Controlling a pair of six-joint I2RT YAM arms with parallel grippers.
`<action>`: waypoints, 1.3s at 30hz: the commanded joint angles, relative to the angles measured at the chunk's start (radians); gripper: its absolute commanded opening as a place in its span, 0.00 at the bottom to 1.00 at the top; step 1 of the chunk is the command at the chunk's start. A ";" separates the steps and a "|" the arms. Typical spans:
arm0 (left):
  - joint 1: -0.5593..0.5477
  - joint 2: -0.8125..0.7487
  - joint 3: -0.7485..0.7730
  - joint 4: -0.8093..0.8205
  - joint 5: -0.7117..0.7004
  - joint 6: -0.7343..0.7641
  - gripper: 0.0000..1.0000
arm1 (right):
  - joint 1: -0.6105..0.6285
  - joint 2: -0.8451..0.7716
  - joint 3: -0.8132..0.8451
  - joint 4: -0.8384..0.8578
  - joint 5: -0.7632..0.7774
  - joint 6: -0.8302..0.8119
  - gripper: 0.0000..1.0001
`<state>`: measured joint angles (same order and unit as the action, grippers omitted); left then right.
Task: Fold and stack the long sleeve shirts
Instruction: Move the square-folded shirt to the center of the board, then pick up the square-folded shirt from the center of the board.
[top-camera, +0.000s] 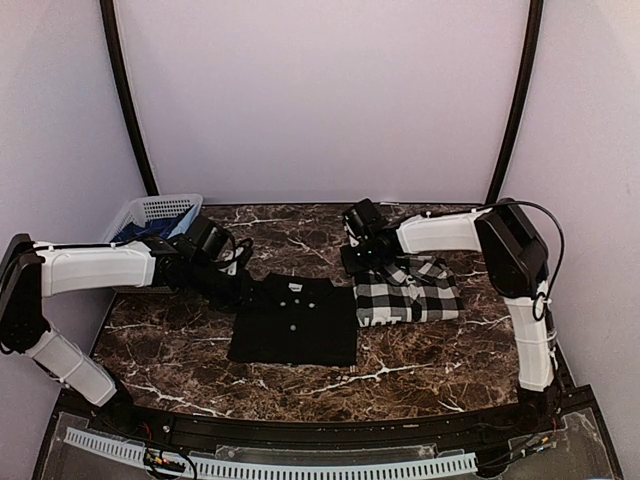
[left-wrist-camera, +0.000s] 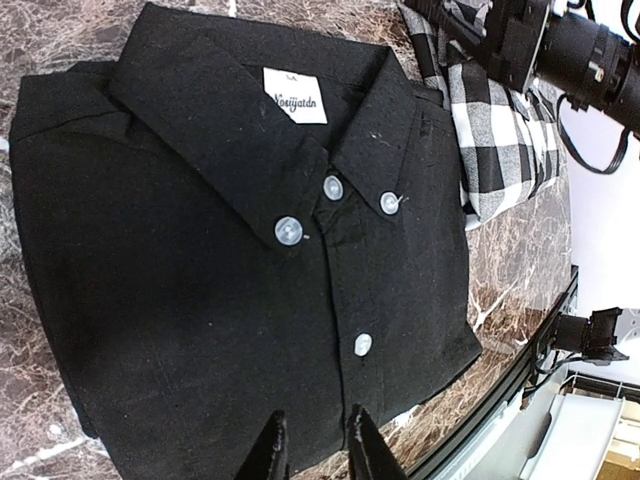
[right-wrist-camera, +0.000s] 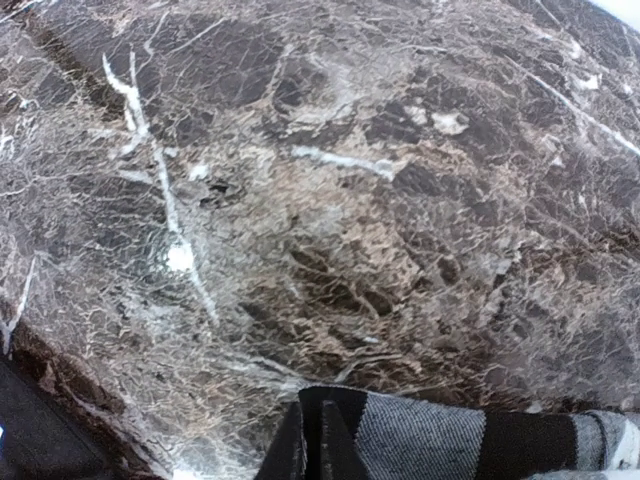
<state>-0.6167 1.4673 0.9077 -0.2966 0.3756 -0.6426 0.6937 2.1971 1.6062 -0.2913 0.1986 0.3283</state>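
Beside the black shirt (top-camera: 295, 322) lies the checked shirt (top-camera: 410, 291), edges close.

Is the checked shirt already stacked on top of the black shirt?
No, the checked shirt lies beside the black shirt, not on it.

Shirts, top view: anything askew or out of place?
Nothing spilled or damaged. Both are folded, but the checked shirt lies slightly rotated and farther back, beside the black shirt, not stacked on it.
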 joint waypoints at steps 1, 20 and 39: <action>0.018 -0.029 -0.012 -0.027 -0.035 0.002 0.21 | -0.012 -0.083 -0.034 0.022 -0.038 0.046 0.15; 0.109 0.024 0.003 -0.028 -0.140 0.138 0.53 | -0.075 -0.493 -0.281 0.118 0.004 0.136 0.99; 0.124 0.070 -0.185 0.118 -0.015 0.063 0.54 | 0.081 -0.793 -0.704 0.157 -0.117 0.295 0.97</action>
<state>-0.4973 1.5513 0.7876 -0.2409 0.2817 -0.5430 0.7361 1.4357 0.9558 -0.1555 0.1009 0.5426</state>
